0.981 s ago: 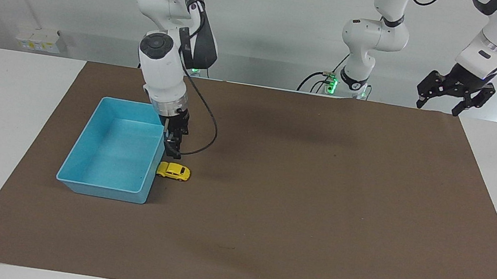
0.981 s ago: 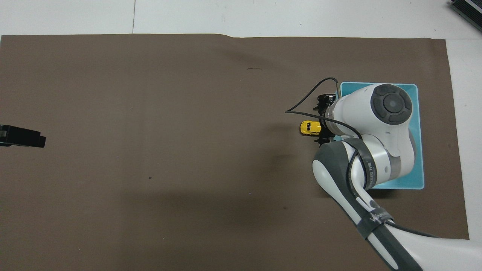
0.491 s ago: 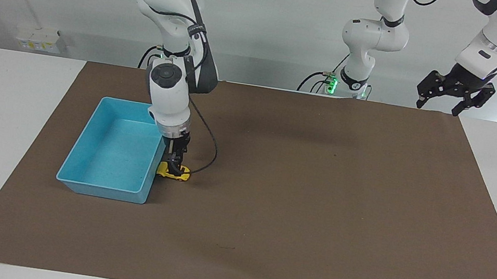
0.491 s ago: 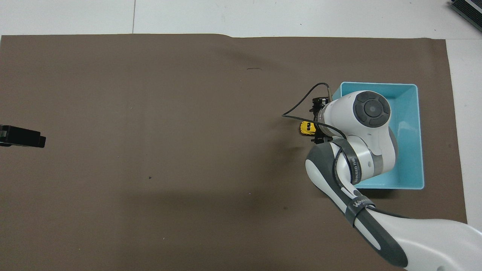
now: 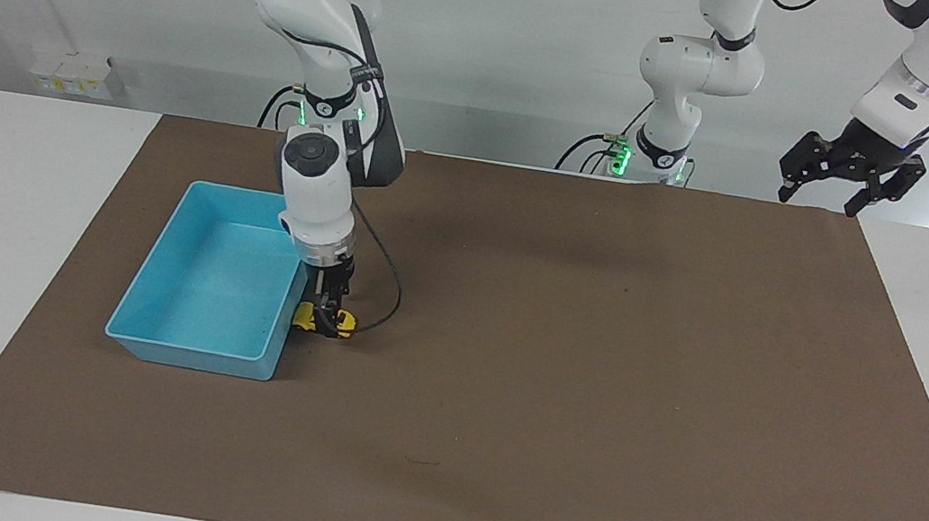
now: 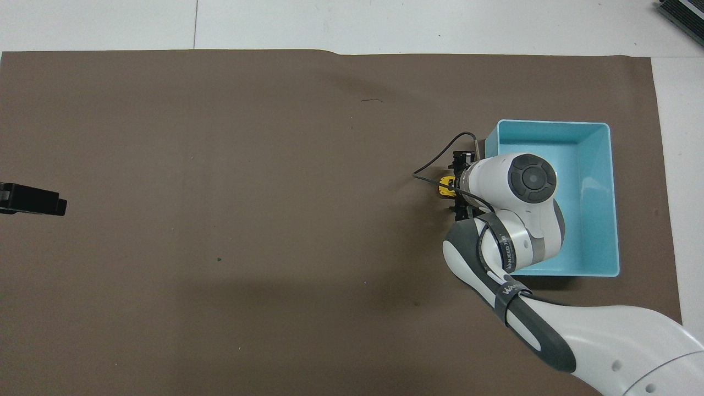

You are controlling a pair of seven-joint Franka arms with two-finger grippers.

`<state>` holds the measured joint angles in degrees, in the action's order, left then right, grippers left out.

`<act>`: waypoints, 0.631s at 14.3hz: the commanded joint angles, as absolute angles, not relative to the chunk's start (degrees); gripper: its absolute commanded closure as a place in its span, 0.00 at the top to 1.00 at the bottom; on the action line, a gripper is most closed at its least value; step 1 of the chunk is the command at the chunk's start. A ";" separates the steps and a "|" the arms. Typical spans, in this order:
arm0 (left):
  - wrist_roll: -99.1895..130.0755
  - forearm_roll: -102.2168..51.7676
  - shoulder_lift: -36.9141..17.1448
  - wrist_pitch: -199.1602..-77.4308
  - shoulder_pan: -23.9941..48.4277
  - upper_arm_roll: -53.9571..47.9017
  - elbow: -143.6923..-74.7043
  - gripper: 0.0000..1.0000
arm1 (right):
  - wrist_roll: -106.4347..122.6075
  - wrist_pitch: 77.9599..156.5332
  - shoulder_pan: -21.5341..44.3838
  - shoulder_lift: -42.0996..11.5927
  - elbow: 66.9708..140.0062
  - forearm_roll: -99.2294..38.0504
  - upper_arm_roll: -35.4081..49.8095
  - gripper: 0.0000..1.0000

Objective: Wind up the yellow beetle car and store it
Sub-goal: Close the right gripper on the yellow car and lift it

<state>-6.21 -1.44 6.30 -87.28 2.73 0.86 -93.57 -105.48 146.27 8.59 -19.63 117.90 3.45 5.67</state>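
Observation:
The yellow beetle car (image 5: 346, 322) stands on the brown mat, right beside the blue bin's wall that faces the left arm's end of the table. My right gripper (image 5: 324, 320) has come straight down onto it and stands open, one finger on each side of the car's body. From above only the car's end (image 6: 443, 188) shows past the right gripper (image 6: 460, 186); the wrist hides the rest. My left gripper (image 5: 828, 195) waits open, raised over the middle of the mat's edge at the left arm's end, and its tip (image 6: 33, 199) shows at the overhead view's edge.
The blue bin (image 5: 145, 332) is an open rectangular tub with nothing in it, standing at the right arm's end of the mat (image 5: 592, 387). Its rim (image 6: 602, 127) is partly covered by the right arm from above. A black cable (image 5: 393, 287) loops off the right wrist.
The right gripper has dropped from above the car down around it, jaws still wide. The car and the bin have stayed put. The left arm has not moved.

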 commanded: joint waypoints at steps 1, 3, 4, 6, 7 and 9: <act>-5.71 -1.32 7.65 -86.84 2.46 0.70 -94.66 1.00 | -104.77 147.66 6.60 -19.51 118.83 4.66 6.15 1.00; -5.71 -1.32 7.65 -86.84 2.46 0.70 -94.66 1.00 | -104.68 148.96 6.50 -20.03 119.61 4.75 6.15 1.00; -5.71 -1.32 7.65 -86.84 2.46 0.70 -94.66 1.00 | -104.68 150.89 6.50 -20.13 120.58 4.66 6.15 0.98; -5.71 -1.32 7.65 -86.84 2.46 0.70 -94.66 1.00 | -104.76 150.65 6.77 -20.13 120.32 4.75 6.15 0.83; -5.71 -1.32 7.65 -86.75 2.46 0.70 -94.66 1.00 | -104.85 150.56 7.20 -20.13 120.24 4.75 6.07 0.83; -5.71 -1.32 7.65 -86.84 2.46 0.70 -94.66 1.00 | -105.03 150.03 7.38 -20.04 120.06 4.75 6.06 0.56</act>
